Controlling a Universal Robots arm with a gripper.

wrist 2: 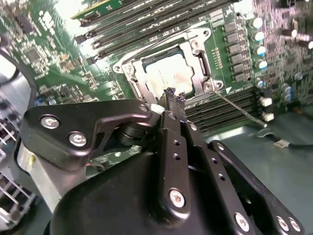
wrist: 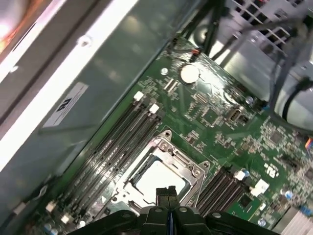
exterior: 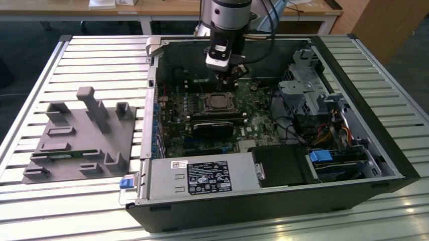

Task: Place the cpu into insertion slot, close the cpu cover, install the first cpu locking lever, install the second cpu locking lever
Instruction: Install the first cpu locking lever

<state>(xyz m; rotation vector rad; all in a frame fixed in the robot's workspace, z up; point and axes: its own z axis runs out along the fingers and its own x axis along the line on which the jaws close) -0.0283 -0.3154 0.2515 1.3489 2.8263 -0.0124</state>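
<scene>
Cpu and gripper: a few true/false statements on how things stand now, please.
1. The cpu sits in the slot. True.
2. The cover stands raised. False: it lies down over the cpu, which shows through its window.
3. The gripper holds the cpu. False: its fingers are shut on nothing.
4. The gripper is inside the case, near the slot. True.

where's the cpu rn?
In both wrist views the small flat silver-grey square cpu sits in the window of the silvery metal cover frame on the green circuit board, between long black memory slots, right by the shut tool.
</scene>
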